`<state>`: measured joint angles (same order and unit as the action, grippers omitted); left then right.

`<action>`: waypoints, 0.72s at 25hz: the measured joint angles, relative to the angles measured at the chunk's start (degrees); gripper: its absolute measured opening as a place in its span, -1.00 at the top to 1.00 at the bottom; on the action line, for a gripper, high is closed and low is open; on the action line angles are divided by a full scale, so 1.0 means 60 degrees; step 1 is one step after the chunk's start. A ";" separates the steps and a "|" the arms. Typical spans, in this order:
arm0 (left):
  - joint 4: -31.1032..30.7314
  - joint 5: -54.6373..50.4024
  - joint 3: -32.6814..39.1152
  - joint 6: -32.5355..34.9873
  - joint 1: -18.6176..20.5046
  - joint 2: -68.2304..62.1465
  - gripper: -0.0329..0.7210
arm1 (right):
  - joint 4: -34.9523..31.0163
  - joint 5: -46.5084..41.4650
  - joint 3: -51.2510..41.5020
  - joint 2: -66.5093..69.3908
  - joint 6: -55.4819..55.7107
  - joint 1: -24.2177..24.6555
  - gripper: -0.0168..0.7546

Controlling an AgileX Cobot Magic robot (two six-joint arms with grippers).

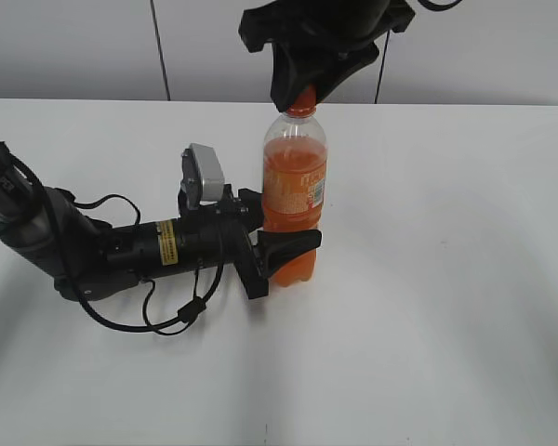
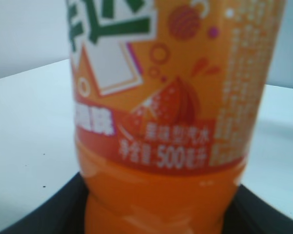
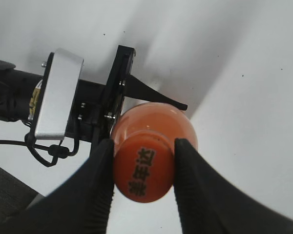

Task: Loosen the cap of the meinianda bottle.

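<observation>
Right wrist view is giving me the clearest read: I am looking straight down on the small round orange plastic cap (image 3: pixel 144 174) with dark characters printed on its top, and the two black fingers (image 3: pixel 90 190) of my right end effector (image 3: pixel 142 176) are sitting on either side of it, both pressing against its rim as far as I can tell. So I am judging that I am at the gripping stage of the loosening, with the twist itself not yet made. The tall clear plastic meinianda bottle (image 1: pixel 295 186), full of orange liquid with an orange printed label, is standing upright near the middle of the white counter (image 1: pixel 446 279).

In the exterior view my left end effector (image 1: pixel 288 246) is lying low along the counter and clamping the bottle's lower body just under the label, its jaws part-way apart around that width. The left wrist view is confirming this: the label is filling the frame and the black jaw surfaces are hugging the bottle at both bottom corners.

The right end effector is coming from above, its jaws narrowed to the cap's width. Next, I think, I am needing a firm pinch and a wrist rotation, while the left keeps the body from turning with it.
</observation>
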<state>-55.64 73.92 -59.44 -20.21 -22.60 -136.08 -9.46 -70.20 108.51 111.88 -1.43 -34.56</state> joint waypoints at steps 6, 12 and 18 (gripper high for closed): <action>-0.0032 0.0000 0.0000 0.0020 0.0000 0.0000 -0.13 | -0.0085 -0.0019 0.0000 -0.0004 -0.1483 0.0000 0.24; -0.0051 0.0000 0.0000 0.0028 0.0000 0.0000 -0.13 | -0.0123 -0.0019 0.0000 -0.0011 -0.3979 0.0000 0.25; -0.0072 0.0000 0.0000 0.0056 0.0000 0.0000 -0.13 | -0.0168 -0.0048 0.0000 -0.0037 -0.6297 0.0000 0.25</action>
<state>-56.08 73.92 -59.44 -19.87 -22.60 -136.08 -10.47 -70.49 108.51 111.66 -39.21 -34.56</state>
